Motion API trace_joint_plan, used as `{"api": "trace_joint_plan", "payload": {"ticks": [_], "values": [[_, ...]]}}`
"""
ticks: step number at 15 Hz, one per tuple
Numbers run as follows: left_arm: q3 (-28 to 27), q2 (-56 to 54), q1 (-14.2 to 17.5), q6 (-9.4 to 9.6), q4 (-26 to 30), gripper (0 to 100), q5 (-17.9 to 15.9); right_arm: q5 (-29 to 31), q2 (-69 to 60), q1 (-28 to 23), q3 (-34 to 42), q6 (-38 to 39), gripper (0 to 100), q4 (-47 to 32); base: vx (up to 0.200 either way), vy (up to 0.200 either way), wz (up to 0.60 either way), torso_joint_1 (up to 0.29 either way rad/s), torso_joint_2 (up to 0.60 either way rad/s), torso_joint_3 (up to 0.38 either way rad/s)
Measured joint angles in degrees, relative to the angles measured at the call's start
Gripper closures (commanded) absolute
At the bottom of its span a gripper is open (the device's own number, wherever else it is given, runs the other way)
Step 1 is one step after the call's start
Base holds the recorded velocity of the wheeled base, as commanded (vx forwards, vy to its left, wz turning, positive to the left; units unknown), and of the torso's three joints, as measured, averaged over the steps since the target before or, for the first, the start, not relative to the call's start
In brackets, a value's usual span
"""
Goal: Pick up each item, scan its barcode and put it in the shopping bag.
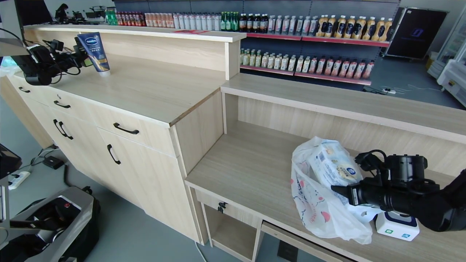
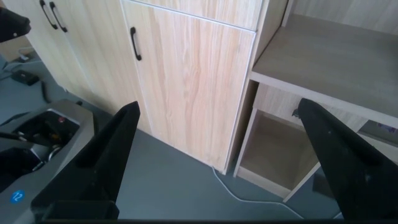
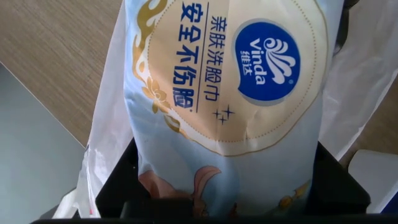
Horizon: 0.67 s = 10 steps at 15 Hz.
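**pack held in the bag's mouth, other gripper empty**

the right gripper (image 1: 340,191) is pressed against both sides of a pale blue pack (image 1: 331,163) of tissues, which sits in the open mouth of the white bag (image 1: 320,214) on the lower counter (image 1: 247,171). in the right wrist view the black fingers (image 3: 118,180) flank the pack (image 3: 236,81) and touch its wrapper, with the bag's thin plastic (image 3: 106,124) showing along one side. the bag slumps toward the counter's front edge. a small white box (image 1: 397,223) with a blue top stands just beside it, under the right arm.

the left gripper (image 2: 217,106) is spread wide and holds nothing. it hangs over the grey floor (image 2: 174,180) in front of a wooden cabinet door (image 2: 186,81).

on the upper counter (image 1: 145,87), well apart from the bag, a blue tube (image 1: 94,51) stands upright on its cap, with a black cabled device (image 1: 43,62) just beside it. whether the two touch cannot be told. behind the counters run shelves (image 1: 309,38) lined with bottles.
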<state>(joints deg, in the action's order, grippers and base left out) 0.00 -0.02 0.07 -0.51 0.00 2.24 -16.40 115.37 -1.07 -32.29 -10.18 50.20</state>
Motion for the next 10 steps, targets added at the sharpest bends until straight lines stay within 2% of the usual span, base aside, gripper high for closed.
{"api": "trace_joint_plan", "payload": {"ticks": [10], "values": [[0.0, 0.0, 0.0, 0.0, 0.0, 0, 0.0, 0.0, 3.0, 1.3, -1.0, 0.0, 100, 0.0, 0.0, 0.0, 0.0, 0.0, 0.0, 0.0]]}}
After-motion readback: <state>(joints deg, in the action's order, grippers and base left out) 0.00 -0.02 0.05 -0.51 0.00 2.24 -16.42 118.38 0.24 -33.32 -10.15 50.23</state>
